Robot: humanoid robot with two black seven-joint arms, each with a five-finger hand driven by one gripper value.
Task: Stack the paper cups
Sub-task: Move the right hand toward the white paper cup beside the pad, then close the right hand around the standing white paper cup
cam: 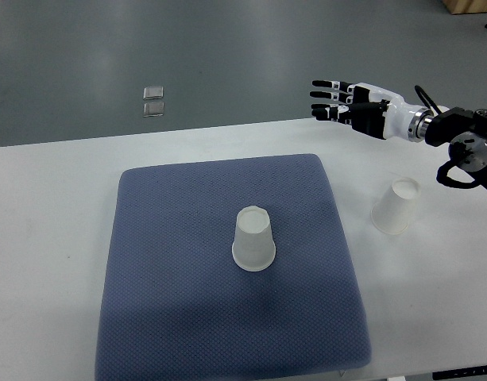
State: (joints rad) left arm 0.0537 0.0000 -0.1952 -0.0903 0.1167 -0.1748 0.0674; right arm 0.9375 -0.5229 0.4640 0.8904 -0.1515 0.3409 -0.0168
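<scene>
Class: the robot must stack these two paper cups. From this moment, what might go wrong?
1. The cup on the table is light and upside down, so the right hand, now open above the far edge, may tip it in grasping.
2. The cup on the mat stands on soft cloth and may topple when capped.

White paper cups (253, 239); blue textured mat (187, 317); white table (44, 238); grey floor (148, 48).

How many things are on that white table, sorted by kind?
Paper cups: 2, one upside down on the mat, one upside down on the bare table
Blue mats: 1
Total: 3
The robot's right hand hovers open above the far edge, holding nothing.
</scene>
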